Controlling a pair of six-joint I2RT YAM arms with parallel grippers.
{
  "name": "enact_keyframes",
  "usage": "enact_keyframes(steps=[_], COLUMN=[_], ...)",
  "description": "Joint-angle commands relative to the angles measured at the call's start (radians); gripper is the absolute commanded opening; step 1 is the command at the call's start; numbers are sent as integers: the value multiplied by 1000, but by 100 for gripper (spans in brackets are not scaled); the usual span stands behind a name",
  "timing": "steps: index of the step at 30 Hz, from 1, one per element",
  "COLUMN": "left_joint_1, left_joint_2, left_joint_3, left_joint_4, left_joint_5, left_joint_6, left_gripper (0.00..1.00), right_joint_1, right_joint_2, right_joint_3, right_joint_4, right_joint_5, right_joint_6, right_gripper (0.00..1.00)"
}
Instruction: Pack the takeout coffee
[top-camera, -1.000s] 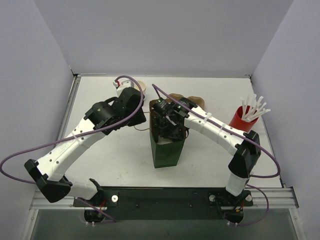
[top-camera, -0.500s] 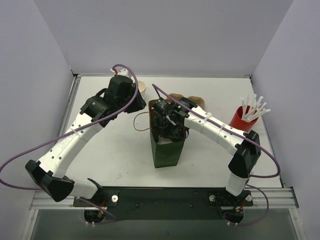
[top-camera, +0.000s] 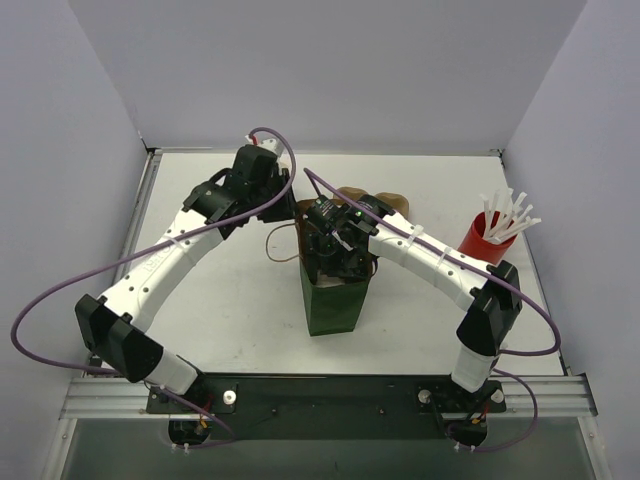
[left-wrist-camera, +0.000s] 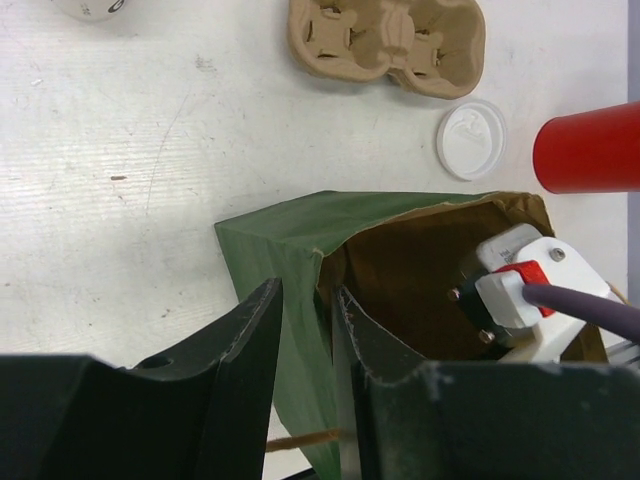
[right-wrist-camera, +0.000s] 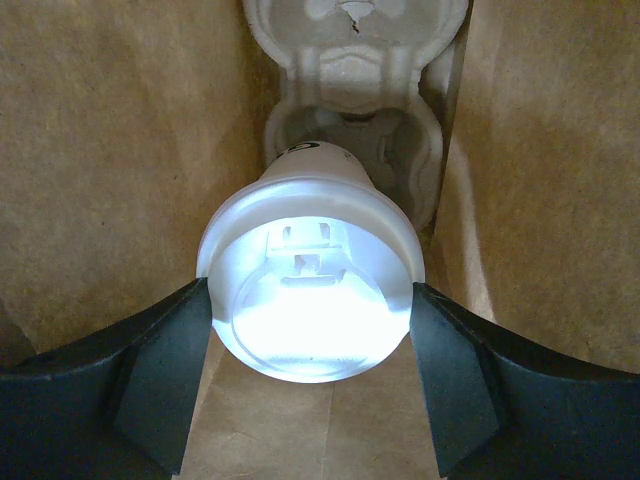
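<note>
The takeout coffee (right-wrist-camera: 312, 290), a white paper cup with a white lid, is inside the green paper bag (top-camera: 333, 305). My right gripper (right-wrist-camera: 312, 320) reaches down into the bag and is shut on the cup's lid, one finger on each side. The cup's base is over a moulded cup carrier (right-wrist-camera: 355, 60) at the bag's bottom; I cannot tell if it is seated. My left gripper (left-wrist-camera: 308, 295) is at the bag's back left rim (left-wrist-camera: 290, 250). Its jaws stand narrowly apart, one outside and one inside the wall.
A brown two-hole carrier (left-wrist-camera: 385, 45) and a loose white lid (left-wrist-camera: 471, 138) lie on the table behind the bag. A red cup of white straws (top-camera: 487, 240) stands at the right. The bag's string handle (top-camera: 280, 245) hangs at its left.
My left arm has swung from the back left of the table over to the bag's back left rim. The right arm and the bag have not moved.
</note>
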Motion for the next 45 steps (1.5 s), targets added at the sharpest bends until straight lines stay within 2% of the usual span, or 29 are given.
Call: enact_keyframes(steps=[1,5,10,11,30,45], left_joint_1=[7,7,6,6,4,4], left_joint_2=[38,85,138,147,116,69], left_joint_3=[88,153,257,277,205,124], left_joint_4=[3,-87,-204,-225,-196,-141], left_joint_5=[13,-13,-112,-121,-110,-92], left_joint_6=[65,100,150,156,131,104], left_gripper=[34,26,1,0,0,0], right_joint_1=[8,9,11,11,47,66], right_joint_2=[9,13,13,14,75,54], right_joint_3=[14,8,-3,-4,-15,28], right_joint_4=[-48,-48,-48,-50,-51,-51], right_joint_5=[24,18,13,10,-56,15], right_joint_6=[-11,-11,-18,-22,-67,-91], right_gripper=[37,37,36,36,36,35])
